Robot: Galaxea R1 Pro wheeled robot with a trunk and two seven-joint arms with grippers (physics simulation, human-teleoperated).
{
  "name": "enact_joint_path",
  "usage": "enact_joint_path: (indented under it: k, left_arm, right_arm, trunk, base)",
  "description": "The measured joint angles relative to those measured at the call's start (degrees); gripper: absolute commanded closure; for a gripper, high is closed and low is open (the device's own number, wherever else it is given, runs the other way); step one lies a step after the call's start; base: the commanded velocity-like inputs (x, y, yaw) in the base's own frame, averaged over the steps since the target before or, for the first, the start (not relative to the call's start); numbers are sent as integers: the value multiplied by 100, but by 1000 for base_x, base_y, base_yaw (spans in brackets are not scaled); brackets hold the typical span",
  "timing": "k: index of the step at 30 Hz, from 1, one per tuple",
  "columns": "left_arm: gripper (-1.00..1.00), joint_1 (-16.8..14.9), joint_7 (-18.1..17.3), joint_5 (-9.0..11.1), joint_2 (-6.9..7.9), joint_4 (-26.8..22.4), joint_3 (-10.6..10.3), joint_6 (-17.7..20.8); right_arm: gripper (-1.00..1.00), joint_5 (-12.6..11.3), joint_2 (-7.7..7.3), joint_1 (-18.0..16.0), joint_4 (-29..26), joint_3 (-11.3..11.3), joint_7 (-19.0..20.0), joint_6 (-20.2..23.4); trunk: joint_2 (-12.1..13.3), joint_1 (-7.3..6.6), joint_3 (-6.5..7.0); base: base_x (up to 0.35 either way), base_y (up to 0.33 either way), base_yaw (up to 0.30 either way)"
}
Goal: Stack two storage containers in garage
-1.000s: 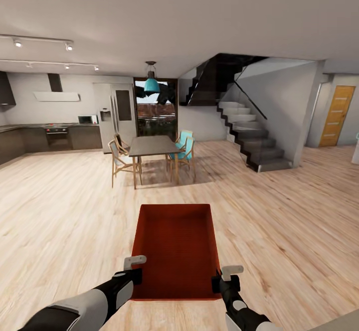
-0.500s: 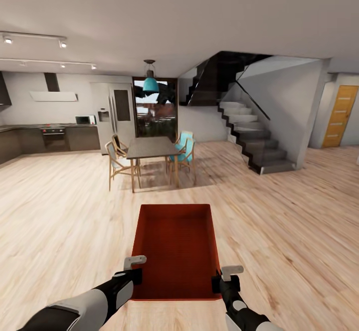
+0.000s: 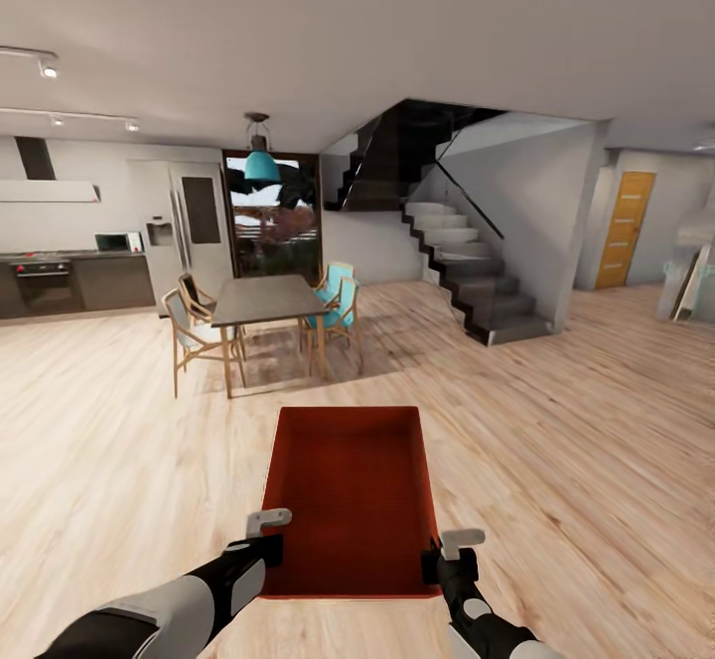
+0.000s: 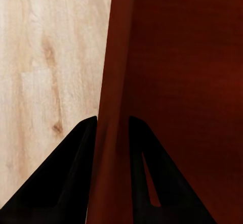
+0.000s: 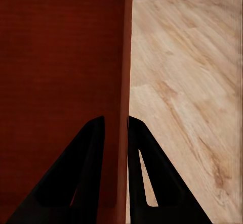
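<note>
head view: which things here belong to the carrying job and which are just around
Job:
storage container, its side walls clamped by the left end effector and right end effector

Just around:
dining table
chairs
staircase
orange door
fridge

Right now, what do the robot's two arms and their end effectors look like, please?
In the head view both arms have pale grey upper shells and black forearms and wrists. The left end effector and the right end effector each carry a light grey block on a black body. In the wrist views the fingers are black, tapered wedges.
</note>
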Motion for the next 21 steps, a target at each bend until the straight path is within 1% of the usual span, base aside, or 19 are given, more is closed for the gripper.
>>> enact_joint_path:
  k: [21]
  left_arm:
    - [100,0,-3,2,1,0,-2,0]
  right_arm:
    - [100,-5,1,0,2,4,-1,-1]
  trunk:
    - [0,0,0]
  base:
    - [321,92,-284]
